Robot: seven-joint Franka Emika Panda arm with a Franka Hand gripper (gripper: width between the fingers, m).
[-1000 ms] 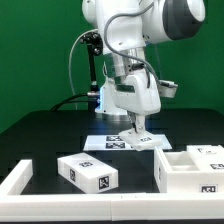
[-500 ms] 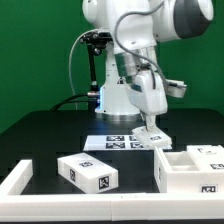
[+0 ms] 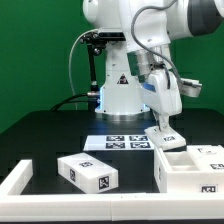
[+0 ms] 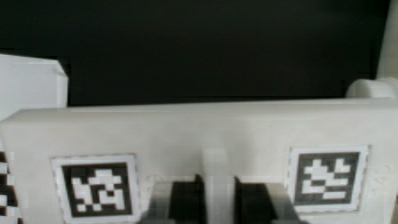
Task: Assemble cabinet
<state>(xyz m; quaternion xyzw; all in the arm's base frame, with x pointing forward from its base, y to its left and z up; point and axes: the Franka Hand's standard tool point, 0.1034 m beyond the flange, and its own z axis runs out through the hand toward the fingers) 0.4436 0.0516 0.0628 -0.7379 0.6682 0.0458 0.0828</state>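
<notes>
The cabinet body (image 3: 192,170), a white box with open compartments and a tag on its front, stands at the exterior view's right front. My gripper (image 3: 165,130) is shut on a small white tagged cabinet piece (image 3: 169,141) and holds it just behind the body's near corner. In the wrist view this piece (image 4: 205,125) fills the lower half of the frame, with two tags on its face. My gripper (image 4: 217,203) grips it at the middle, and its dark fingers (image 4: 176,202) stand close together. Another white tagged piece (image 3: 88,172) lies at the front left.
The marker board (image 3: 118,142) lies behind the pieces, in front of the white robot base (image 3: 118,92). A white raised border (image 3: 20,178) runs along the table's front and left edge. A black stand with cables (image 3: 92,60) rises at the back.
My gripper has moved toward the exterior view's right with the small white piece, from over the marker board to beside the cabinet body.
</notes>
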